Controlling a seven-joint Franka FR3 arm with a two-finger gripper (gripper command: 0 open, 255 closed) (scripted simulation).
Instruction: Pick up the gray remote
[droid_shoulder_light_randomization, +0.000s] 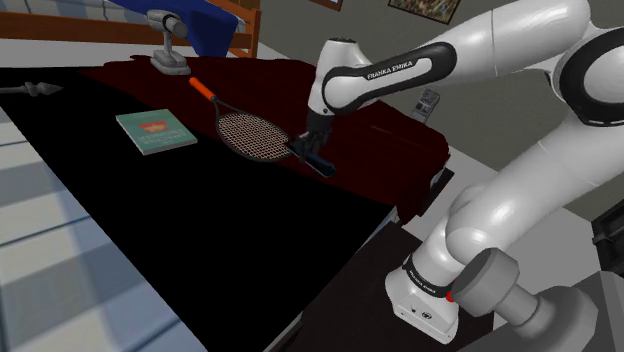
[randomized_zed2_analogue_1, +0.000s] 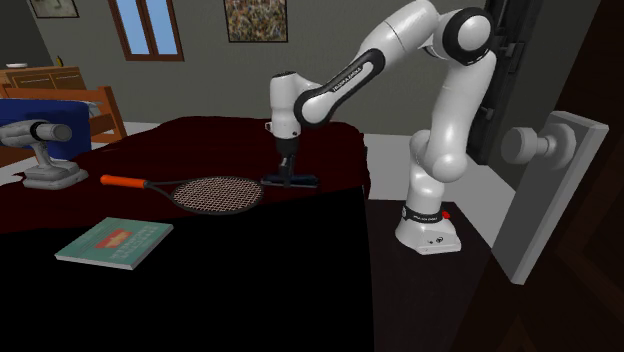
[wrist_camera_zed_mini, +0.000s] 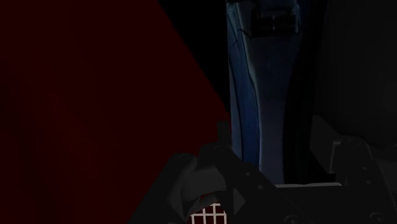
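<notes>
The black fingers (wrist_camera_zed_mini: 213, 162) stand a remote's width apart with a long dark blue-grey remote (wrist_camera_zed_mini: 261, 114) between them. In the wrist view each finger seems to rest against one long edge, so I judge them closed on it, though the dimness leaves the contact on the far side uncertain.

Across the shoulder view from its left, a grey pistol-shaped tool (droid_shoulder_light_randomization: 167, 48) stands at the back of the dark red surface (droid_shoulder_light_randomization: 130, 75). A teal book with a red emblem (droid_shoulder_light_randomization: 155, 131) lies flat nearer the camera. Next comes a racket with an orange grip and a dark oval frame (droid_shoulder_light_randomization: 250, 135), its head pointing toward the arm. Just beside the racket's rim lies the dark blue-grey remote (droid_shoulder_light_randomization: 318, 162), and the gripper (droid_shoulder_light_randomization: 303, 145) comes down onto about its middle. Further right, past the white arm, sits a small pale grey object (droid_shoulder_light_randomization: 430, 101), too small to name.

The step in hand looks like the end of the grasp: the remote still appears to rest on the surface. The next move calls for a firm hold and a straight rise, so that the end nearest the racket does not catch its frame.
</notes>
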